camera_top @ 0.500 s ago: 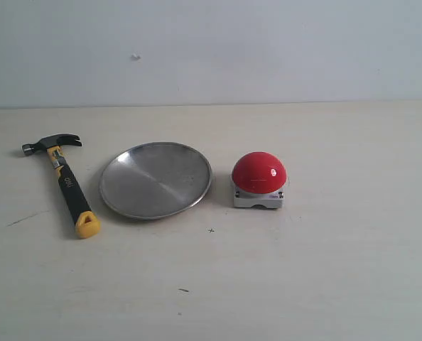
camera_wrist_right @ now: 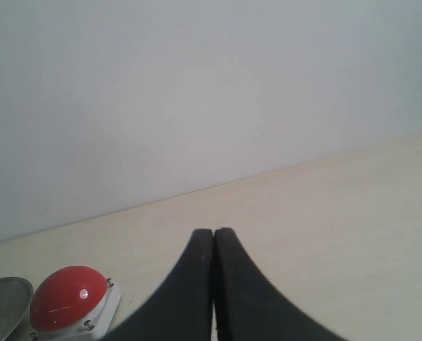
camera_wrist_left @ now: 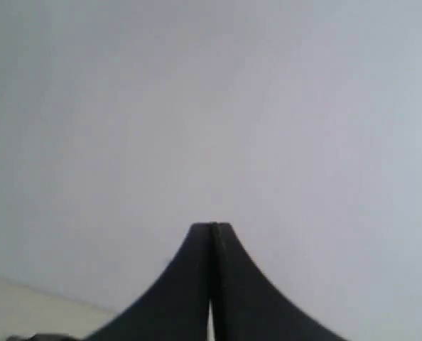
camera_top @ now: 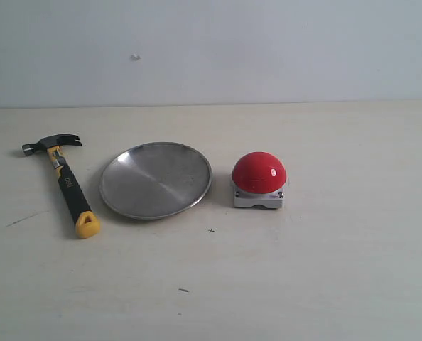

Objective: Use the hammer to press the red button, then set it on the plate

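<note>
The hammer (camera_top: 64, 180) lies flat at the left of the table, dark head toward the wall, yellow handle end toward the front. To its right sits the silver plate (camera_top: 155, 180), holding nothing. The red button (camera_top: 258, 172) stands on its grey-white base right of the plate, and shows again (camera_wrist_right: 67, 298) beside the plate's rim (camera_wrist_right: 1, 302) in the right wrist view. Neither arm appears in the exterior view. My left gripper (camera_wrist_left: 212, 227) is shut with nothing in it, facing the pale wall. My right gripper (camera_wrist_right: 214, 231) is shut and holds nothing, well apart from the button.
The pale wooden table (camera_top: 339, 270) runs back to a plain grey-white wall (camera_top: 268, 50). A few small dark marks (camera_top: 183, 290) dot the tabletop near the front.
</note>
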`<move>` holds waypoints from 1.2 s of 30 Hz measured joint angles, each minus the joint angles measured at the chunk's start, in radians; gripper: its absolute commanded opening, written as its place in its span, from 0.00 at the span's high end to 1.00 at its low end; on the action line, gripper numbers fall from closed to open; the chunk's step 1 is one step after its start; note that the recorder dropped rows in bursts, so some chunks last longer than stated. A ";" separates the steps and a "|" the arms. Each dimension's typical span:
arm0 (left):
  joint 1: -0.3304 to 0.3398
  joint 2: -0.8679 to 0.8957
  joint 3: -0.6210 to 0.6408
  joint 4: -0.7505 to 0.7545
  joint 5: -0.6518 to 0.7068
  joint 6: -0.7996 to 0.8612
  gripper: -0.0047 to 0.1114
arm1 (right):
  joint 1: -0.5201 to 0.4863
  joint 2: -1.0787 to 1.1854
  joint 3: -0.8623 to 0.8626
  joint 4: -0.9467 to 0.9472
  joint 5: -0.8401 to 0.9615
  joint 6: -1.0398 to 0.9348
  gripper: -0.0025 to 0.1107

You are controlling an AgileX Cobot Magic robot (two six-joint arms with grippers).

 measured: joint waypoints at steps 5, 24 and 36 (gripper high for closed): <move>0.000 -0.001 0.000 0.000 -0.161 -0.045 0.96 | 0.000 0.000 0.000 0.000 0.000 0.000 0.98; 0.000 0.428 -0.450 -0.359 0.228 0.297 0.96 | 0.000 0.000 0.000 0.000 0.000 0.000 0.98; 0.000 0.971 -0.929 0.127 0.922 0.254 0.96 | 0.000 0.000 0.000 0.000 0.000 0.000 0.98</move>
